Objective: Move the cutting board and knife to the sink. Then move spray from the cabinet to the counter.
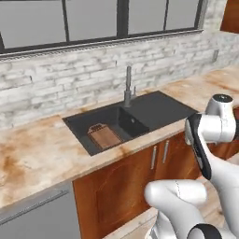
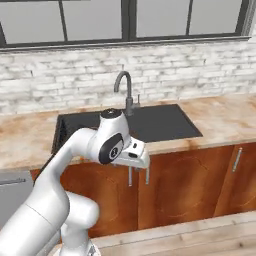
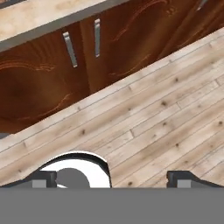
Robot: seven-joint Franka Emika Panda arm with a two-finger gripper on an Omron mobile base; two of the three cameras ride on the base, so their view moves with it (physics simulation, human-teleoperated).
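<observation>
The cutting board [image 1: 104, 136] lies in the sink [image 1: 154, 110] at centre frame, delivered; the gripper [image 2: 138, 175] hangs wide open, empty, over the floor.

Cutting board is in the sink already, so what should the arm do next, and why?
Probably go and fetch the knife: the dark-brown wooden cutting board lies in the dark grey sink, and the gripper holds nothing.

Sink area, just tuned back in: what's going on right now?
The cutting board lies in the sink basin. The gripper is open and empty, hanging in front of the lower cabinet doors, facing the wooden floor. No knife or spray can be made out.
</observation>
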